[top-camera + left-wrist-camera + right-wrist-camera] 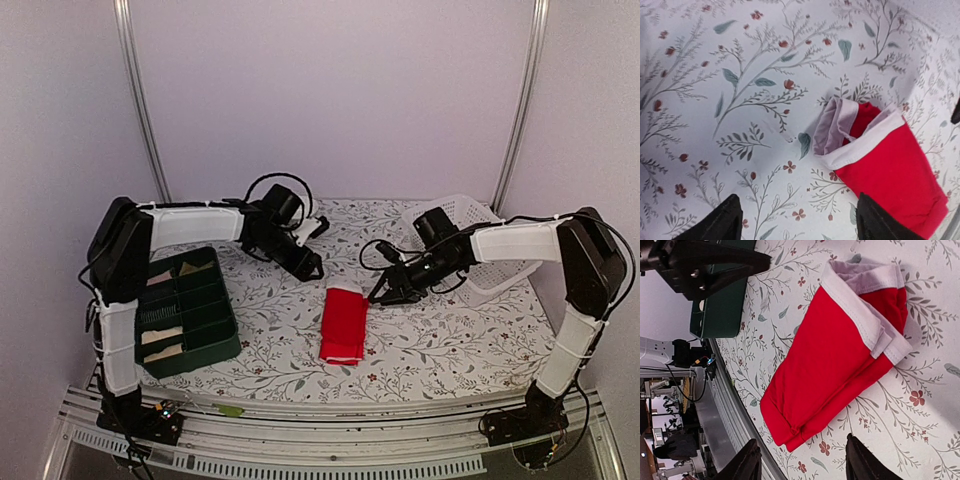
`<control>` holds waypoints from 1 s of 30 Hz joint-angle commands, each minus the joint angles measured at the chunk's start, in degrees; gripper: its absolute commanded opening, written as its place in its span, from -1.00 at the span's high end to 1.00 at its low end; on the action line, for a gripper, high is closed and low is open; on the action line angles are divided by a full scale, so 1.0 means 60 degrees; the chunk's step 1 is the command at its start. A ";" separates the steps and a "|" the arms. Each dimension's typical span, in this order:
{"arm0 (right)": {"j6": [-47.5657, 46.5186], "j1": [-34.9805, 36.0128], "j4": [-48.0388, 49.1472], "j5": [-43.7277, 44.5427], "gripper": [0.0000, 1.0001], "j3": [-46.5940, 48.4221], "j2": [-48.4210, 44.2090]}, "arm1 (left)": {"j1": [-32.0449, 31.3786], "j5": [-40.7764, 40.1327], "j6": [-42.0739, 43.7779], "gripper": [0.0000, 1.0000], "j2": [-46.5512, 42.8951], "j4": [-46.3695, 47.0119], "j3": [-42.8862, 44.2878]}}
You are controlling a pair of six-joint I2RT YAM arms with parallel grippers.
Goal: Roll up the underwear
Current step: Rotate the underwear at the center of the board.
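A bright red underwear (343,322) with a white waistband lies folded into a long strip on the flowered tablecloth, waistband at the far end. It also shows in the left wrist view (887,170) and the right wrist view (830,360). My left gripper (310,268) hovers just left of the waistband, open and empty; its fingertips (720,222) frame bare cloth. My right gripper (384,293) hovers just right of the waistband, open and empty, with its fingertips (747,460) wide apart.
A dark green divided tray (190,312) at the left holds tan and cream rolled pieces (165,335). A white plastic basket (470,225) stands at the back right, behind my right arm. The table's metal front rail (330,415) runs along the near edge.
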 commanded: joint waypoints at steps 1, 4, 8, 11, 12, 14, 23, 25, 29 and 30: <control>0.0032 -0.0122 0.0609 0.0025 -0.25 0.0377 -0.0745 | 0.0128 -0.0251 -0.0499 -0.67 -0.2413 0.1717 -0.1133; 0.0483 -0.0121 0.1453 -0.0580 -0.51 0.0379 -0.0882 | 0.0151 -0.0730 -0.0764 -0.92 -0.3650 0.2525 -0.1967; 0.1789 0.0155 0.3104 -0.1359 -0.80 0.0317 -0.0705 | 0.0213 -0.1562 -0.1383 -0.92 -0.5218 0.3732 -0.2905; 0.2930 0.0695 0.4347 -0.1824 -0.98 0.0289 -0.0418 | 0.0292 -0.2291 -0.2036 -0.92 -0.5794 0.3932 -0.3083; 0.3331 0.0867 0.4703 -0.1905 -0.98 0.0304 -0.0297 | 0.0348 -0.2305 -0.2194 -0.92 -0.5893 0.3801 -0.3044; 0.3990 0.1179 0.5178 -0.2027 -0.98 0.0396 0.0054 | 0.0462 -0.2296 -0.2340 -0.92 -0.6004 0.3398 -0.2914; 0.5470 0.2290 0.5580 -0.2441 -0.98 0.1858 0.2317 | 0.0898 -0.2268 -0.2144 -0.92 -0.6153 0.2024 -0.2830; 0.5811 0.2423 0.5669 -0.2236 -0.98 0.1977 0.2592 | 0.0994 -0.2189 -0.2239 -0.92 -0.6154 0.1912 -0.2812; 0.6517 0.2478 0.6305 -0.1876 -0.98 0.1639 0.3102 | 0.1026 -0.2005 -0.2386 -0.92 -0.6225 0.1678 -0.2909; 0.6564 0.2461 0.6257 -0.1762 -0.98 0.1562 0.3286 | 0.1039 -0.2033 -0.2407 -0.92 -0.6280 0.1632 -0.2978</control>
